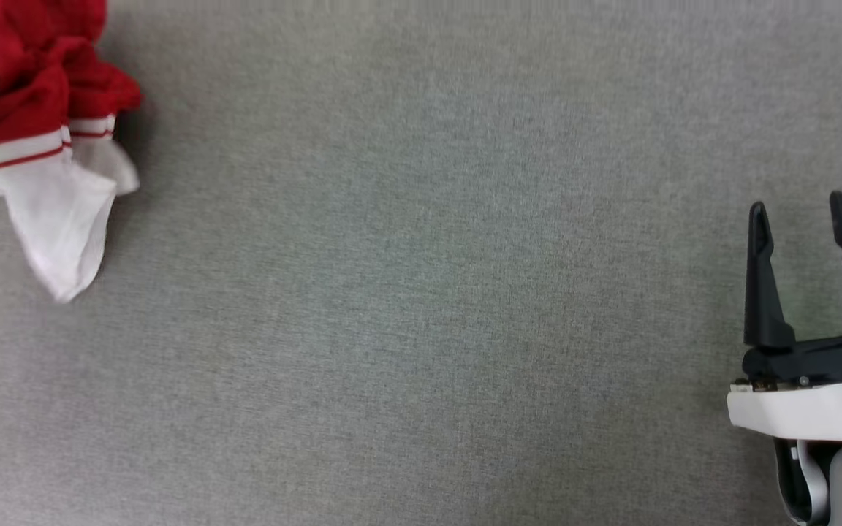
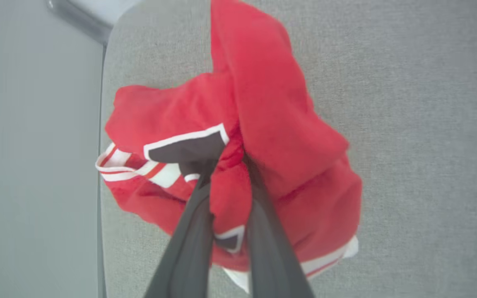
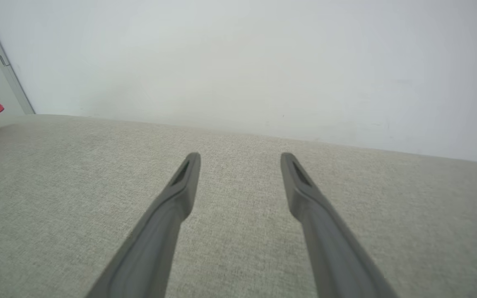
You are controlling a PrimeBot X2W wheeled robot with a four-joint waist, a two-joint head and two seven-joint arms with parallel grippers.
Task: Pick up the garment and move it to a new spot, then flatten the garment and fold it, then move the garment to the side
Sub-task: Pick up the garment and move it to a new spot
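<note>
Where left gripper [image 2: 227, 169] fingers [image 2: 189, 248] meet, garment [image 2: 271, 124] sits pinched.

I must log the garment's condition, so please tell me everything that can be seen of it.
The garment is a soft red jersey with white sleeves, red-and-white striped trim and black white-edged lettering. It is crumpled in a heap near the edge of the grey fabric surface. The left gripper pinches a red fold at its middle.
</note>
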